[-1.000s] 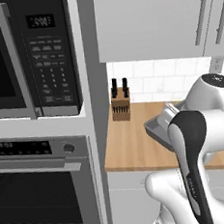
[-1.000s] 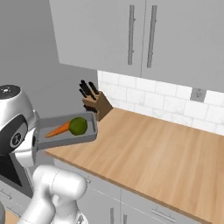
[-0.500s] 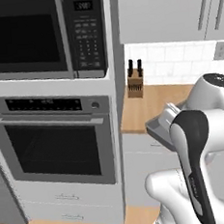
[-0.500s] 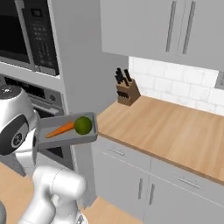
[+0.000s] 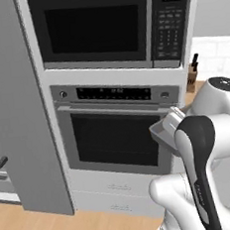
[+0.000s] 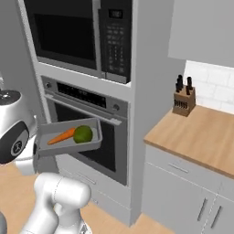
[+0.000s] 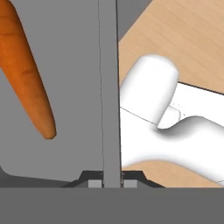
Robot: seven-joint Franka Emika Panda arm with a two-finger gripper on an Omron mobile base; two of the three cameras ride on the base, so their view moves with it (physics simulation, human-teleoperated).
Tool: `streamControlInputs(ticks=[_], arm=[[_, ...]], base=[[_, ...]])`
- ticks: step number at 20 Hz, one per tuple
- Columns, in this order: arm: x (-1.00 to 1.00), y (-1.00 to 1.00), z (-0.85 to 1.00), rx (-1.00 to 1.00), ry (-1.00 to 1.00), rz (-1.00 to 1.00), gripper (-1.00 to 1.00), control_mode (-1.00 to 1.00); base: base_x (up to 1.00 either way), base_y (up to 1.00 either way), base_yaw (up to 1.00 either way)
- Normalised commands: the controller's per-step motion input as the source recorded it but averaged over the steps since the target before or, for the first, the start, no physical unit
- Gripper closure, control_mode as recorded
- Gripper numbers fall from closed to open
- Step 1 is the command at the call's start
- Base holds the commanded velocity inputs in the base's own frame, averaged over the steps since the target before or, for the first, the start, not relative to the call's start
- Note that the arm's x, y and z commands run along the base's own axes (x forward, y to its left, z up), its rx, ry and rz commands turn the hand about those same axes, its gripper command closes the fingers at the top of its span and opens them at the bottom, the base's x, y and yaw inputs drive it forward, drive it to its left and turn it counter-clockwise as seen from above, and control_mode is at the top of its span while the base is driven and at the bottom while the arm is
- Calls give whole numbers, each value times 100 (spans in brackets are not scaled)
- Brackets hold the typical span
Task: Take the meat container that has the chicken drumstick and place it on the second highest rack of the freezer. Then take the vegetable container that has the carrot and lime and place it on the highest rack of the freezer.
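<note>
Left base view: the white arm rises at lower right, and a corner of the shallow grey rectangular vegetable container (image 5: 164, 127) shows beside its upper link, held level in the air in front of the stainless built-in wall oven (image 5: 116, 129) with its dark glass door. A black microwave (image 5: 111, 25) sits above the oven. A wooden knife block (image 5: 191, 75) stands on the counter at far right.

Right base view: the container (image 6: 68, 138) is carried off the floor beside the arm's head, in front of the oven (image 6: 87, 128). Inside lie the slim orange carrot (image 6: 61, 136) and the round green lime (image 6: 83, 134), just beside each other. The knife block (image 6: 183, 97) stands on the light wooden countertop (image 6: 201, 135), well apart.

Hand view: the gripper (image 7: 111, 183) is clamped narrowly on the container's wall (image 7: 109, 87), one fingertip on each side. The carrot (image 7: 28, 70) lies on the grey floor within.
</note>
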Motion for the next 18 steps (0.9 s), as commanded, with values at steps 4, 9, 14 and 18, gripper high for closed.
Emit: streamControlInputs(ticks=[4,9,14,18], arm=[[0,0,0,0,0,0,100,100],[0,0,0,0,0,0,100,100],[0,0,0,0,0,0,100,100],[0,0,0,0,0,0,100,100]], base=[[11,100,5],[18,100,1],[28,100,0],[23,100,0]])
